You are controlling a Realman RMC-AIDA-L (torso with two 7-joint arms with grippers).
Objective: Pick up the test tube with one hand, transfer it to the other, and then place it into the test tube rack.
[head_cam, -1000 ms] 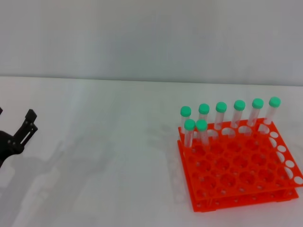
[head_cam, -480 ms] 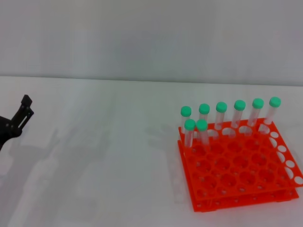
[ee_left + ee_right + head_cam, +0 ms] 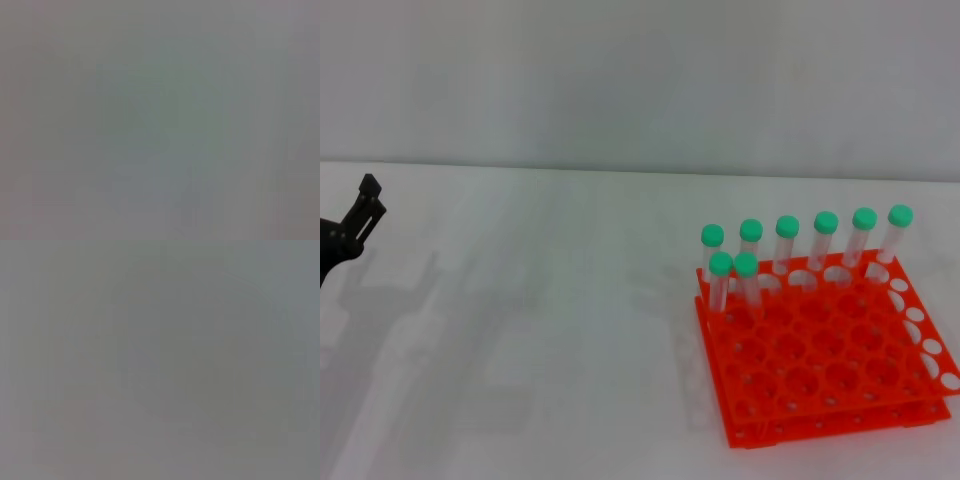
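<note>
Eight slender clear plastic test tubes with round green screw caps stand upright in the bright orange two-tier plastic rack (image 3: 825,345), which sits on the white table (image 3: 550,340) toward the robot's right in the head view: six in the back row, from the tube at the left end (image 3: 711,250) to the one at the right end (image 3: 896,232), and two more just in front of the left end of that row, one (image 3: 720,280) beside the other (image 3: 747,280). Nothing stands between the rack and the rest of the table, and no tube lies loose on the surface. At the far left edge of that view, well apart from the rack, the black left gripper (image 3: 358,215) shows only partly; it holds nothing, and how far its fingers are parted cannot be told from here. Compared with a second ago it has drawn back toward the left edge and risen, so less of it shows, while the rack and tubes have not shifted. The right gripper does not appear. Both the left wrist view and the right wrist view show only a featureless grey field.
</note>
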